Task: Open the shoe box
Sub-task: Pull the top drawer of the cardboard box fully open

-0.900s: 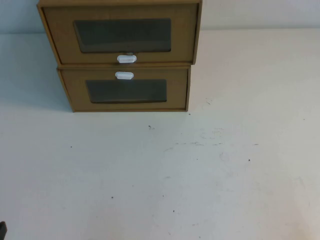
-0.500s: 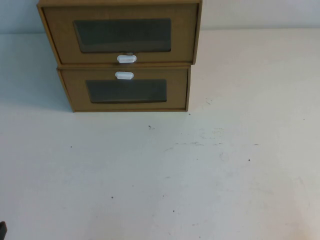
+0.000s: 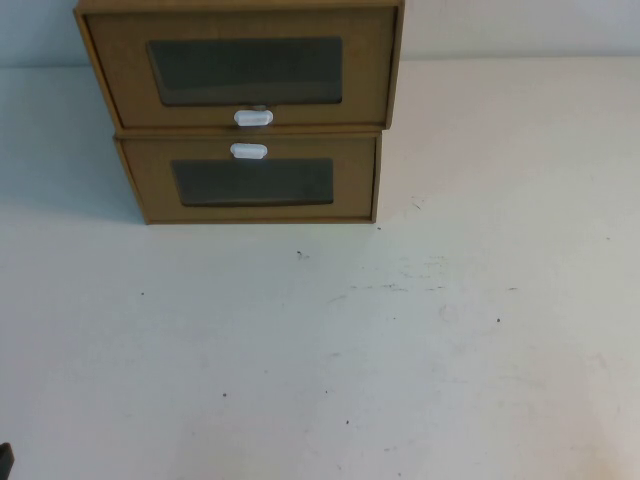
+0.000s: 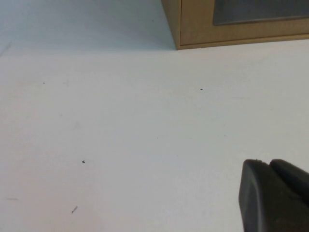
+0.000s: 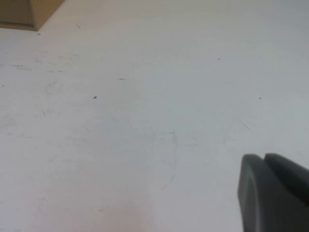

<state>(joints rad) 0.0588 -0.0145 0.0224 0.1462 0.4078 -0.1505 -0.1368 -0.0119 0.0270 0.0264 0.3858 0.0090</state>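
Two brown shoe boxes stacked at the far left-centre of the table, back against the far edge. The top box sits square on the bottom box and overhangs it slightly at the front and both sides. Each front has a dark window, the top one bigger than the bottom one. Each also has a small white tab: the top tab is at the lower edge of its front and the bottom tab at the upper edge of its front, so the two sit close, one above the other. Both fronts are flush, both boxes closed. Nothing is touching either box. The table is white with faint scuffs and a few dark specks in front of the boxes. Left gripper is low over bare table on the near left, well short of the stack. Its wrist view shows the bottom box's lower corner far ahead. Its dark fingers are pressed together with only a seam between them, so jaws closed, holding nothing. Right gripper is low over bare table on the near right, well apart from the boxes, with just a box corner at the far edge of its wrist view. Jaws closed, empty. Neither gripper shows in the high view, only a dark sliver at its near-left corner, and I can't tell what it is.
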